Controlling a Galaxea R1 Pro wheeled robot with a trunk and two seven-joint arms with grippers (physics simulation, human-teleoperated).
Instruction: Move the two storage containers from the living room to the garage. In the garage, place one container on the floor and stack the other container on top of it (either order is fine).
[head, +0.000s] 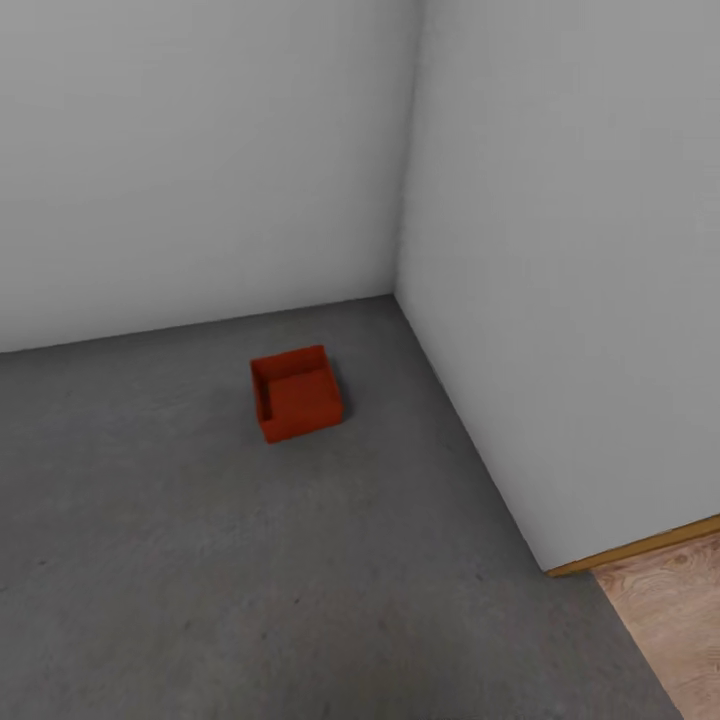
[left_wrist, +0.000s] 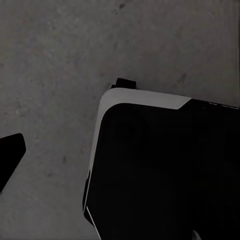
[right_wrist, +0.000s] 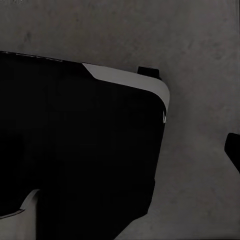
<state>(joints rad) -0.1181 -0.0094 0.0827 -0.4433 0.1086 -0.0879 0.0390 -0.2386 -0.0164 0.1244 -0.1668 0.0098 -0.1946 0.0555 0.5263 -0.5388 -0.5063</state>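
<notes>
One orange-red storage container (head: 295, 393) sits upright and empty on the dark grey concrete floor (head: 200, 560) of the garage, a short way out from the corner of two pale grey walls. Nothing is stacked in it or on it. In the left wrist view a single dark fingertip (left_wrist: 10, 155) hangs over the concrete beside my black, white-edged base (left_wrist: 160, 170). A dark fingertip (right_wrist: 233, 149) in the right wrist view sits at the frame's edge, also over bare concrete beside the base (right_wrist: 80, 150). Neither fingertip touches anything.
Pale grey walls (head: 560, 250) meet in a corner behind the container. At the lower right the right-hand wall ends at a wooden trim (head: 640, 548), with light wood plank flooring (head: 670, 630) beyond it. Open concrete lies between me and the container.
</notes>
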